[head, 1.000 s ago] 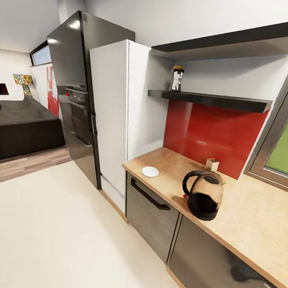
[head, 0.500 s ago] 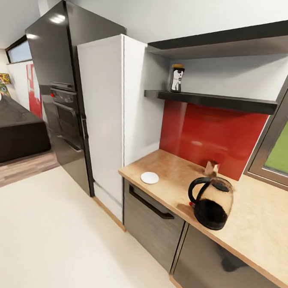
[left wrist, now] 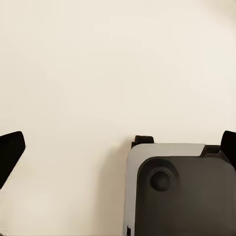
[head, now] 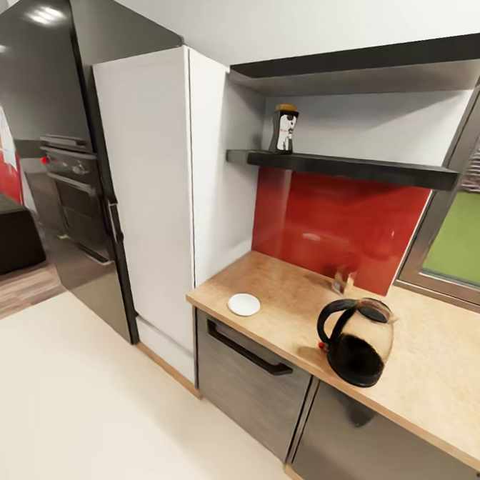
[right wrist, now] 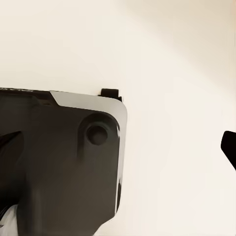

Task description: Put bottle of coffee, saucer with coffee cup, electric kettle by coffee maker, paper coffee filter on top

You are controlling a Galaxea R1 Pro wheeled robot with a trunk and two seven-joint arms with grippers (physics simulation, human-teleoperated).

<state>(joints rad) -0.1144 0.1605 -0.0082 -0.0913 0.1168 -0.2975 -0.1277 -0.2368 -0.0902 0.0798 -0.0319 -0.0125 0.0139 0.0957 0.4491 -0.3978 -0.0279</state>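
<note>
Head view, left to right: dark sofa on a strip of wood flooring, then a tall glossy black unit with a built-in oven, then a white tall cabinet. Cream floor fills the foreground.

Right of the white cabinet the countertop starts: light wood grain over grey cabinet fronts, with a red backsplash behind it. The saucer lies flat near the counter's left end. The electric kettle stands upright near the front edge, well apart from the saucer, handle toward the saucer. A small tan object sits at the backsplash behind the kettle (too blurred to identify).

The kitchen shelf is mounted above the backsplash; the bottle of coffee stands upright near its left end. A second slab hangs higher up. Window at far right.

Wrist views: left gripper and right gripper both have fingertips spread wide, nothing between them, above the cream floor and part of the robot's grey base.
</note>
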